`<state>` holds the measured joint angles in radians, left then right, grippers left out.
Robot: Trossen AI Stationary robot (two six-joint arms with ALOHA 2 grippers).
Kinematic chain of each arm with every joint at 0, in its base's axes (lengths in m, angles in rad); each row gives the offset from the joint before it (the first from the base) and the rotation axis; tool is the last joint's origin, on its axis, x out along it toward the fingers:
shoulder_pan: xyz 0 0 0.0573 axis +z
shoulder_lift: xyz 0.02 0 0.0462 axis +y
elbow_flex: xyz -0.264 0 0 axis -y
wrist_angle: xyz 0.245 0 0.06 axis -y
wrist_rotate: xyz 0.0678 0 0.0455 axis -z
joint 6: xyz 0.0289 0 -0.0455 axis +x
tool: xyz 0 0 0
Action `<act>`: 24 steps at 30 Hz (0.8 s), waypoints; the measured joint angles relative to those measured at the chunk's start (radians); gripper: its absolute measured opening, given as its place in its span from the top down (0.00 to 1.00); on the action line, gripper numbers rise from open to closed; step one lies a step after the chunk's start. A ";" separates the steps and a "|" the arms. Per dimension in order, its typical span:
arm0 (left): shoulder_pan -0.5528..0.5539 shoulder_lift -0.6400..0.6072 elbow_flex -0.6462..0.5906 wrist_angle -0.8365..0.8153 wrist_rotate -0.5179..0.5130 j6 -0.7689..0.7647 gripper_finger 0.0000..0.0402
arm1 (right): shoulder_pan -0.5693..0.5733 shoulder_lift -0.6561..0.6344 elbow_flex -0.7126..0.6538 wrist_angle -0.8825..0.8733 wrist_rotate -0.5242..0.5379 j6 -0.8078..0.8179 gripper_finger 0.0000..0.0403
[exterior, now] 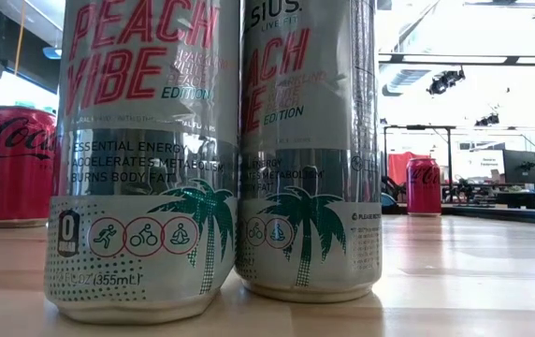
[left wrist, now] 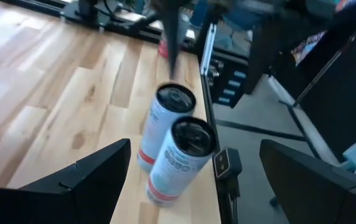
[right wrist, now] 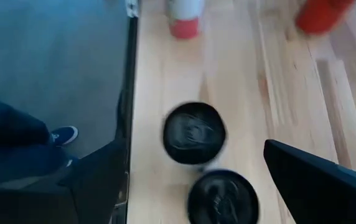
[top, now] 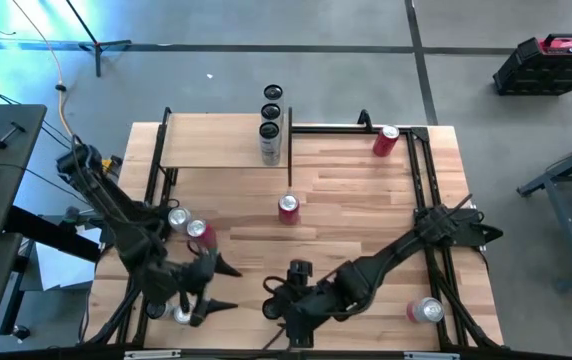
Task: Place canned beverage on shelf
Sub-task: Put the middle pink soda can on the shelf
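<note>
The left claw [top: 218,285] hangs open and empty over the counter's [top: 356,190] near-left part. Two silver-topped cans [top: 188,224] stand just beyond it, and another can [top: 179,312] stands right beside it. The right claw [top: 284,298], also open, sits near the front middle. The shelf [top: 211,152] stands at the far left, with three tall cans [top: 271,125] at its right end.

The table [top: 366,180] is evenly lit from above, with a blue light on the floor [top: 6,50] at the far left. In the low view the windows [exterior: 473,84] behind are very bright and washed out. Both wrist views are blurred; the cans [left wrist: 178,149] ahead of the left claw [left wrist: 190,180] look soft.
</note>
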<state>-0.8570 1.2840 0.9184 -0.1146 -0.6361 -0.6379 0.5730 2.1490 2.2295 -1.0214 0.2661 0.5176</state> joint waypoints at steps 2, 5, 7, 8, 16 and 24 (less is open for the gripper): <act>-0.003 0.053 0.000 0.058 0.000 0.021 0.13 | -0.005 0.000 0.000 -0.031 -0.005 -0.005 0.10; -0.003 0.137 0.001 0.154 -0.003 0.062 0.13 | -0.004 0.000 0.000 -0.061 -0.005 -0.047 0.10; -0.003 0.191 0.025 0.162 -0.020 0.072 0.13 | -0.002 0.000 0.000 -0.091 -0.005 -0.026 0.10; -0.003 0.215 0.046 0.155 -0.026 0.077 0.13 | -0.001 0.000 0.000 -0.104 -0.005 -0.004 0.10; 0.014 0.357 0.138 0.111 -0.058 0.097 0.13 | 0.017 -0.011 0.000 -0.159 0.014 0.123 0.10; 0.052 0.405 0.138 0.140 -0.093 0.111 0.13 | 0.054 -0.011 0.000 -0.163 0.015 0.246 0.10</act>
<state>-0.8050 1.6891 1.0565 0.0253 -0.7294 -0.5266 0.6271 2.1376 2.2295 -1.1846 0.2810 0.7631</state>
